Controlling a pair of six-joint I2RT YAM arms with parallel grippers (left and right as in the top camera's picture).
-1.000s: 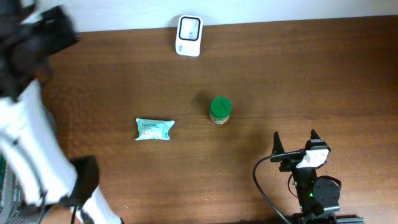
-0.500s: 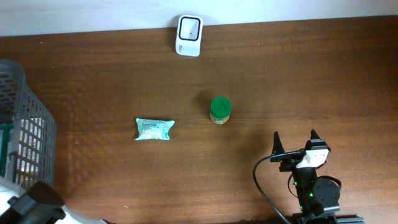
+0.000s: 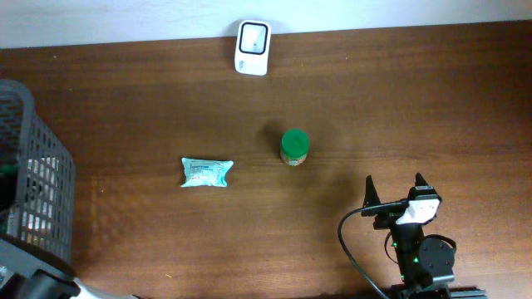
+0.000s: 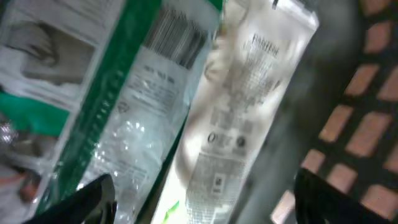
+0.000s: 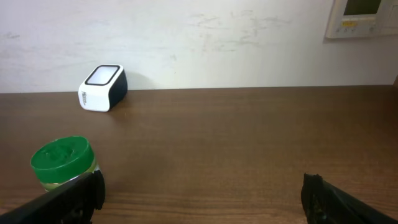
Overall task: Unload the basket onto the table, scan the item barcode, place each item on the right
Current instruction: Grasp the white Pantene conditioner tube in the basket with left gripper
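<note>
Brown wooden worktop (image 3: 374, 100), white wall behind. Left end effector (image 4: 208, 199), fingers apart and empty, hovers over barcoded packets (image 4: 143, 93) inside a grey basket (image 3: 41, 191) at the left edge. Right end effector (image 3: 394, 181) rests wide apart, empty. Scanner (image 3: 252, 47) stands at the far edge, well apart; nothing is gripped or scanned yet.

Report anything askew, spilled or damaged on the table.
Nothing stands out. The scanner sits upright at the far edge, the jar stands upright with its green lid on, and the packet lies flat. No spill shows.
</note>
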